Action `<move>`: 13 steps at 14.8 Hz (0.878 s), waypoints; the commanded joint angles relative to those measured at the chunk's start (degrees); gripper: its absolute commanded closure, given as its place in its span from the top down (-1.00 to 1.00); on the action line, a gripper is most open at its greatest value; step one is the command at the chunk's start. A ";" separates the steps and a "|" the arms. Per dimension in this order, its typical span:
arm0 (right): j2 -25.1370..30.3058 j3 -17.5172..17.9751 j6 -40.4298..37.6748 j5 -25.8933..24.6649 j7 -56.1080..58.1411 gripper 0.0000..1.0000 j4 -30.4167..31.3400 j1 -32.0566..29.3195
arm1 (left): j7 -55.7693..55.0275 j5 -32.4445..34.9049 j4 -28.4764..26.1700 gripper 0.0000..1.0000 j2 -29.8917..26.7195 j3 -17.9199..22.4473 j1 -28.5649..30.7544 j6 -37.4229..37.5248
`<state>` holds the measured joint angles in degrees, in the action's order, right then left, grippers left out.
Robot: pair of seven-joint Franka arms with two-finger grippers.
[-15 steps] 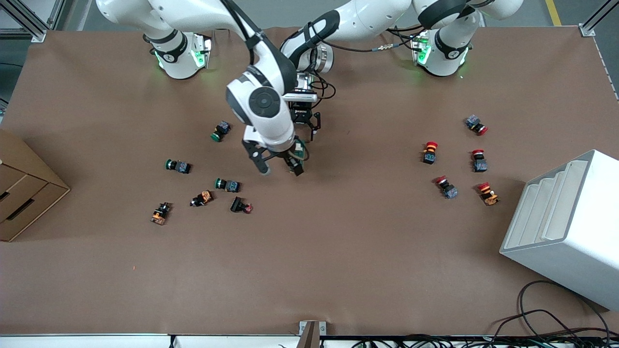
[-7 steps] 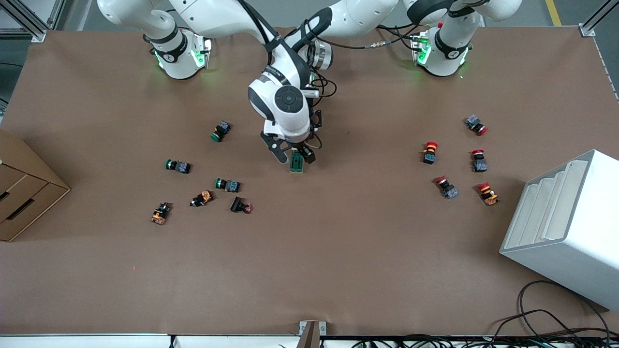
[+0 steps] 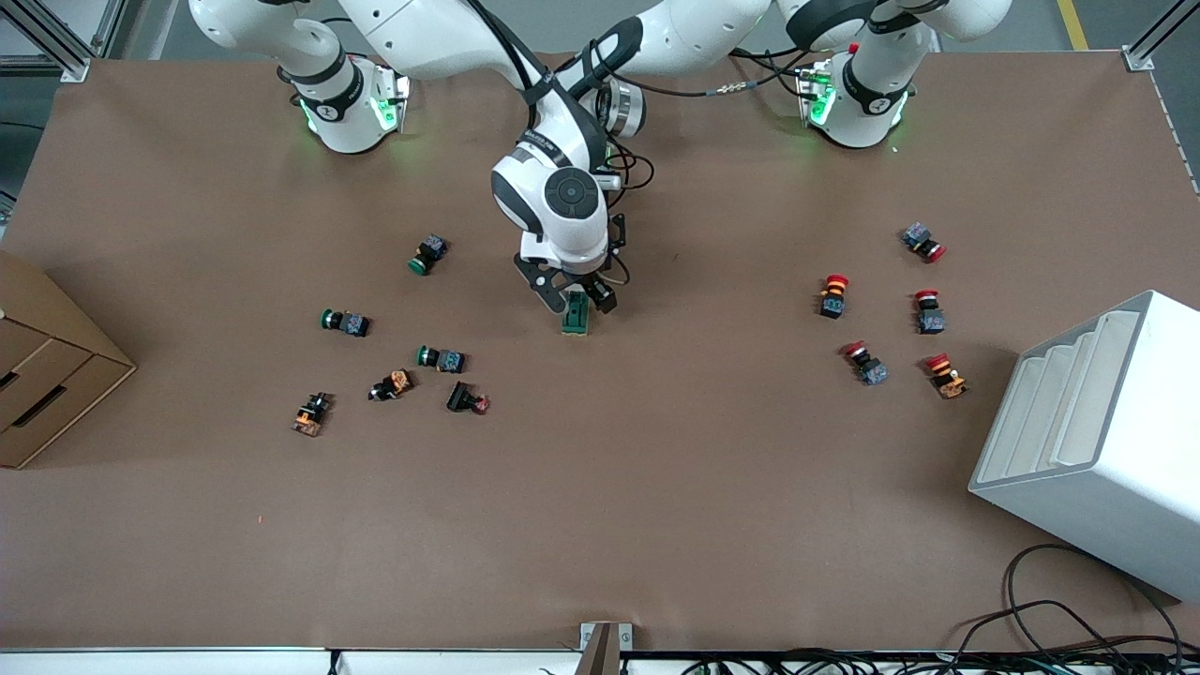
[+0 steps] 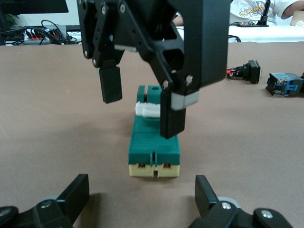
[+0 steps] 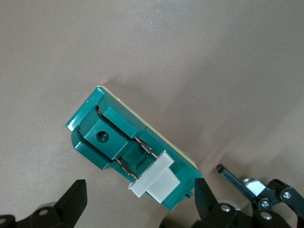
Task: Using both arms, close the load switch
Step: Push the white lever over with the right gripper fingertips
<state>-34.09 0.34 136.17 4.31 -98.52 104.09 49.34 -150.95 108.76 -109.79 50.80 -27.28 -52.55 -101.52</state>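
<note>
You are looking at a wide table covered in brown paper (image 3: pixel 656 487), with small round-capped push buttons lying scattered toward each end. The dark green oblong load switch with its white lever piece (image 3: pixel 576 317) is lying flat near the middle of the table. Your right arm's black two-finger gripper (image 3: pixel 570 298) is hanging just above the switch's lever end, its fingers (image 4: pixel 172 114) spread apart; in the left wrist view one finger is overlapping the white lever (image 4: pixel 147 109), but you cannot tell whether it is touching. Your left arm's black two-finger gripper (image 4: pixel 142 199) is sitting low at the switch's cream-coloured end, fingers spread wide and clear of the block. A white stepped bin (image 3: pixel 1097 441) is standing at the left arm's end, and a brown cardboard drawer box (image 3: pixel 42 375) at the right arm's end.
</note>
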 commanded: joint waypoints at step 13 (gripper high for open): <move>-2.12 -0.78 2.79 0.52 -0.01 1.00 -3.89 -0.47 | -4.43 3.21 2.74 0.99 4.57 2.05 -3.16 3.52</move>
<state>-35.87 -0.01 138.17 4.50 -98.54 102.40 49.50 -152.73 110.66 -108.41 52.76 -25.95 -54.62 -98.13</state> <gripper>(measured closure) 0.000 0.004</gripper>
